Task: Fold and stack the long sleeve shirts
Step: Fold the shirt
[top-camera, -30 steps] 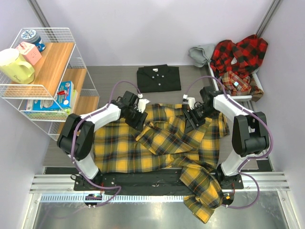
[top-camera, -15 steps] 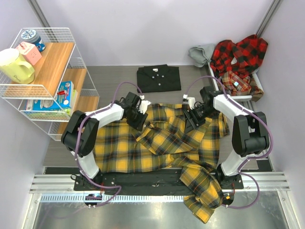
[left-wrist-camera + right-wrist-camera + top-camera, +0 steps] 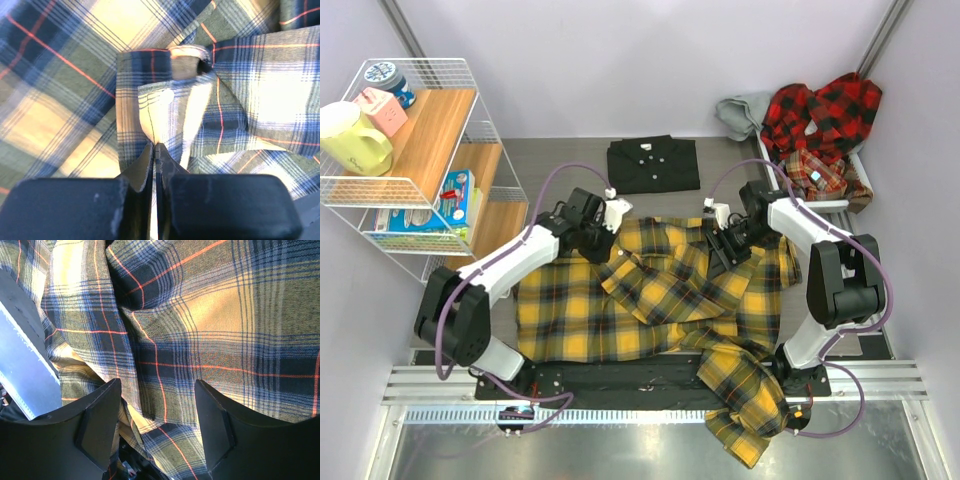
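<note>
Since a second ago, the left arm has been swung outward, its elbow carried toward the left edge of the table [image 3: 540, 160], and the left fingers [image 3: 601, 224] have been lifted slightly, taking a fold of the yellow shirt [image 3: 650, 300] with them. The right arm is seen unchanged. In the left wrist view the left fingers are shown pressed together on a stitched edge of that shirt, with a pale button [image 3: 166, 96] just beyond the tips. The right fingers [image 3: 723, 246] are held wide apart, tips down over rumpled plaid near the shirt's far right part; nothing is gripped between them. The yellow shirt is spread across the near half of the table between the two arms, and one sleeve [image 3: 750, 420] is draped over the near edge. A black shirt [image 3: 653, 164] is laid folded at the far side of the table, well apart from the yellow one. Red shirts [image 3: 820, 115] are heaped at the far right corner, beside a grey cloth [image 3: 745, 112].
</note>
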Tool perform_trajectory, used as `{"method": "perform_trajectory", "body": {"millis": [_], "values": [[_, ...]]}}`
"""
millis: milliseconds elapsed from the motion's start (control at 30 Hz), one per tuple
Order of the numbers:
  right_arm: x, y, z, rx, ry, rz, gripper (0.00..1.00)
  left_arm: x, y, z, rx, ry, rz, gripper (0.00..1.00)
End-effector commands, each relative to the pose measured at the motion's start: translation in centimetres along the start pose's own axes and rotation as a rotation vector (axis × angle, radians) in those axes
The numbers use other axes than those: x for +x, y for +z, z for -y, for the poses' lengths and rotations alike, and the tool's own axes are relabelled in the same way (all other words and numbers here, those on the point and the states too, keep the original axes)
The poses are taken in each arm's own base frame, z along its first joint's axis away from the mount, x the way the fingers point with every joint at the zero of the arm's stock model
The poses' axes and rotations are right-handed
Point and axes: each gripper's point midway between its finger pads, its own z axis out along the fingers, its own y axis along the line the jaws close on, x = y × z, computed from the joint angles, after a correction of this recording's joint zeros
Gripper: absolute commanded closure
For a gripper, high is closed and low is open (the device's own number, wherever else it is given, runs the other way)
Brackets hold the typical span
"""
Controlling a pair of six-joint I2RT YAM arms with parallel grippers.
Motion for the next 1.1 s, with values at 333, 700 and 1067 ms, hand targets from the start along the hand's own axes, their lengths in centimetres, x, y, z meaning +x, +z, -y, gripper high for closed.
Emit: {"method": "perform_trajectory", "body": {"millis": [333, 700, 1067], "values": [[-2.4, -2.5, 2.6, 0.082, -0.025, 0.042, 0.24, -1.4, -7.1, -13.1, -0.382, -0.125, 0.067, 1.00], [-1.9, -2.2, 4.5, 0.125, -0.039, -0.005, 0.26, 2.3, -2.8, -14.3, -0.355, -0.179, -0.037, 1.00], [-2.3, -2.1, 6.4, 0.200, -0.041, -0.009, 0.37, 4.5, -2.3, -16.1, -0.423, -0.134, -0.139, 0.87]]}}
